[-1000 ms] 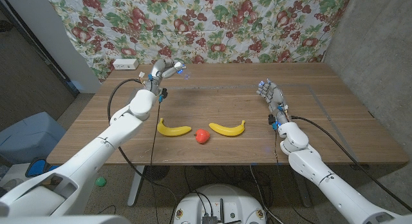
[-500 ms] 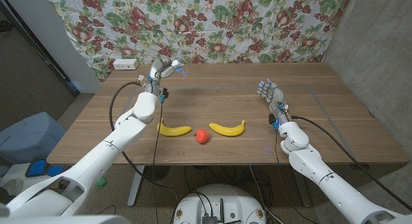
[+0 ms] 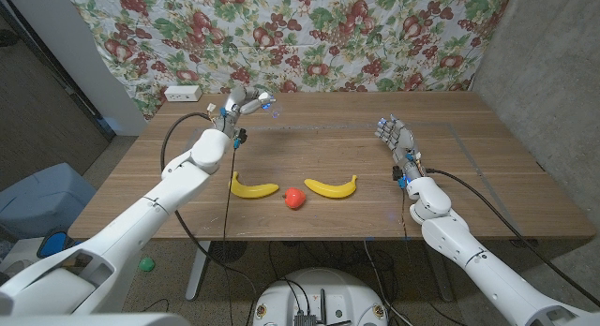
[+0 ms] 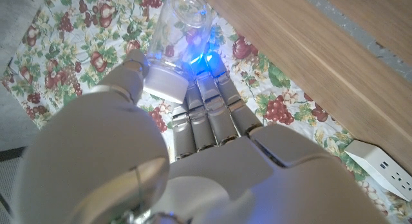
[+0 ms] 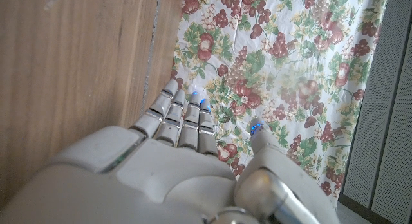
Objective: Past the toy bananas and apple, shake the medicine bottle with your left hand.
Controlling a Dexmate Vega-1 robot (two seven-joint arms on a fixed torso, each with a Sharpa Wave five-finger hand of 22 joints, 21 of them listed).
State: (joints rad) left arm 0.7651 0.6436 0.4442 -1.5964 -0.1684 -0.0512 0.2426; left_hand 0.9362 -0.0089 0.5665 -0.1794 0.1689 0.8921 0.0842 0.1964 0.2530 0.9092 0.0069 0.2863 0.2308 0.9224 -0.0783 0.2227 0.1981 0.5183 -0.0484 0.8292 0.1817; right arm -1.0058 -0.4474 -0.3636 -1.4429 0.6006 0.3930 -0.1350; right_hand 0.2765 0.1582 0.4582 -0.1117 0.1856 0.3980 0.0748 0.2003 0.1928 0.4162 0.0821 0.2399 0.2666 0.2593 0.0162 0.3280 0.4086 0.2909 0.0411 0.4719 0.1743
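Bottle [image 4: 177, 31] sits clamped in the left hand [image 3: 246, 102], held above the worktop's [image 3: 309, 139] far edge, beyond bananas [image 3: 331, 186] and apple [image 3: 294, 199]. Shake in short strokes, grip kept firm on the cap end. Right hand [image 3: 397, 137] empty, fingers extended.

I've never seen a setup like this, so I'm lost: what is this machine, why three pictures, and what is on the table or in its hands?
It is a robot with two arms, each ending in a hand, standing at a wooden table. The wide picture comes from a camera on its head, looking down. The other two come from cameras on its wrists, looking along the palm of each hand. On the table lie two toy bananas with a small red apple between them. Beyond them, the left hand grips a clear medicine bottle with a white cap in its fingers. The right hand holds nothing, its fingers straight.
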